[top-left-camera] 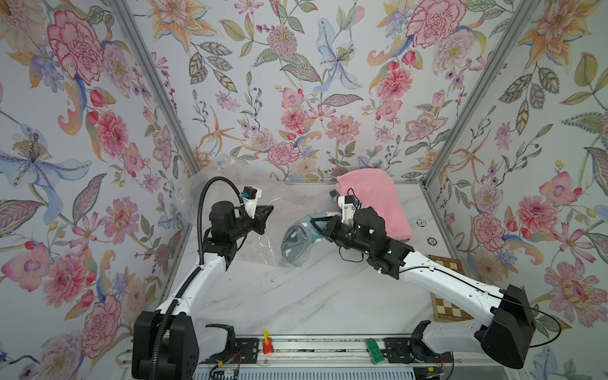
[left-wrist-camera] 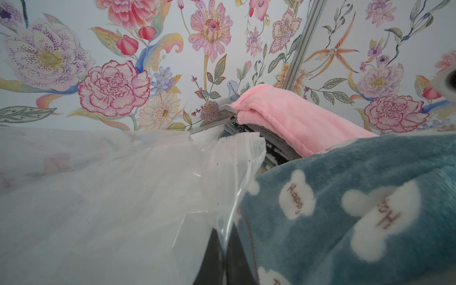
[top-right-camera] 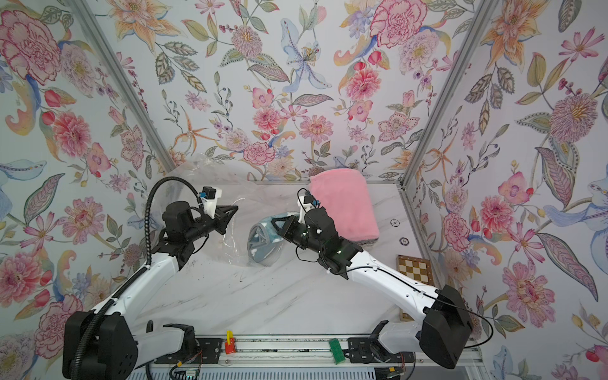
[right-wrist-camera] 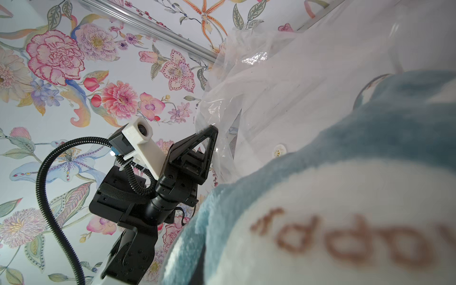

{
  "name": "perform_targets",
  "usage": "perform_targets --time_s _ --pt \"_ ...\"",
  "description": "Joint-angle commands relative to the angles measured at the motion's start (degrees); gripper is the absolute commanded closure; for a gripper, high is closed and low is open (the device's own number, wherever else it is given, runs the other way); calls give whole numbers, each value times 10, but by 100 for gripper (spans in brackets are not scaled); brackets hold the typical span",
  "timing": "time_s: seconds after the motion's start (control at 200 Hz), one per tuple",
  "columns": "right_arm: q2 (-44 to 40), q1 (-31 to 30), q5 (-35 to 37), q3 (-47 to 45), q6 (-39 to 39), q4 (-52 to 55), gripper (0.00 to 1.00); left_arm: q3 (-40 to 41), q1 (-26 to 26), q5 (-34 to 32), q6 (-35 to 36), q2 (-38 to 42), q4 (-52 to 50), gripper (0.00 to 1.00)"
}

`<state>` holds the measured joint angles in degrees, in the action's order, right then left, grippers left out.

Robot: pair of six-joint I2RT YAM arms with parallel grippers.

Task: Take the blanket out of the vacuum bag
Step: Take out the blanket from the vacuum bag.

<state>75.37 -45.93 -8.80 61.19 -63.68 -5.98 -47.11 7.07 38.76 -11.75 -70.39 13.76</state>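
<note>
Teal blanket (top-left-camera: 294, 243) in right claw (top-left-camera: 315, 225)

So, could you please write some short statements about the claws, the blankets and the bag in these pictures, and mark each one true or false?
1. The left claw is shut on the edge of the vacuum bag. True.
2. The right claw is open and holds nothing. False: it is shut on the blue blanket.
3. The pink blanket lies inside the vacuum bag. False: it lies outside the bag, at the back of the table.
4. A chessboard lies on the table, on the right claw's side. True.
</note>
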Motion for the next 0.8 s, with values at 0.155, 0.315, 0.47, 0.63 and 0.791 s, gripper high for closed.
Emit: perform_targets --time_s 0.155,0.315,0.47,0.63,0.791 --pt "-12 55 -52 103 53 82 100 -2 -5 1 11 0 1 100" --pt "25 98 -110 164 68 116 100 -3 -5 -3 14 2 0 100" --pt "58 128 -143 218 76 127 100 -4 -5 -1 14 2 -1 100" --pt "97 154 -171 277 80 139 100 -5 -5 -1 14 0 -1 100" --pt "137 174 -192 332 86 141 100 -7 -4 1 14 0 -2 100"
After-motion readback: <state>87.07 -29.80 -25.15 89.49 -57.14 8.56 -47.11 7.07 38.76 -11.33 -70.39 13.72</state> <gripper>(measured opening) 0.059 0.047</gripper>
